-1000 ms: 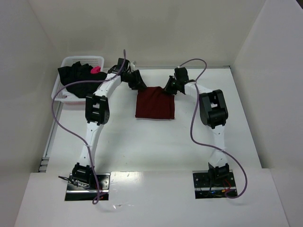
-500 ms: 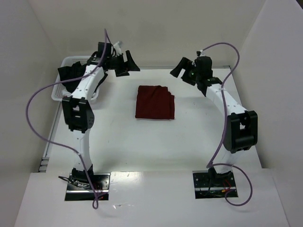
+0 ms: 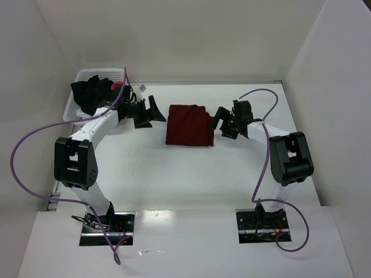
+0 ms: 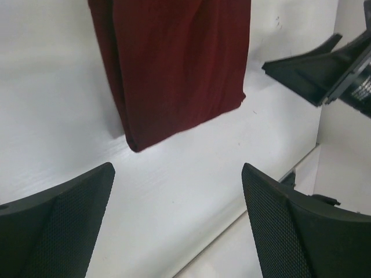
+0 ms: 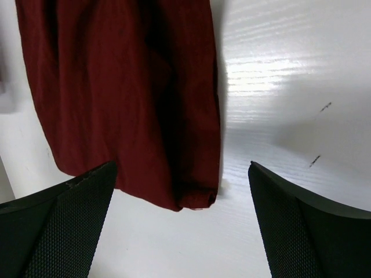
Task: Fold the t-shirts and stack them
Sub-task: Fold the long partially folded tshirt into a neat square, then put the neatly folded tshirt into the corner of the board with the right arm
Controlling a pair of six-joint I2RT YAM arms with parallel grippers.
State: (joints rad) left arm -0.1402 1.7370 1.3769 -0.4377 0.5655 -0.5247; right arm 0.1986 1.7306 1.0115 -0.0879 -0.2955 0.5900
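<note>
Left wrist view: left claw [image 4: 178,171] spread wide, nothing between the jaws, well above the white table [image 4: 191,231]. Just ahead of it, on its left-finger side, lies a corner of the maroon cloth t-shirt [image 4: 174,63]. The shirt is folded flat in several layers, with one edge running straight away from the claw. No contact.

Right wrist view: right claw [image 5: 182,168] likewise gaping and empty. Another corner of the shirt sits just ahead, about midway between the fingers. Ahead of the right finger there is only bare table. A small loose hem end pokes out at this corner.

Top external view: the claws face each other across the shirt, one at each side edge. Behind the left claw, well apart from the folded shirt, a black cloth t-shirt [image 3: 90,97] with a pink mark [image 3: 117,84] is heaped unfolded in a white plastic mesh basket [image 3: 101,71].

Judgement: the maroon fold looks nearly finished, so the step in hand reads as a final fold or squaring-up.

To do it well:
- Shift the left claw sideways so its corner sits centred between the jaws.
- Go low enough to catch every layer, not just the top one.
- Close both sides together, lift only slightly, and carry them level so the layers do not slide.
- Tuck in the stray hem end.
</note>
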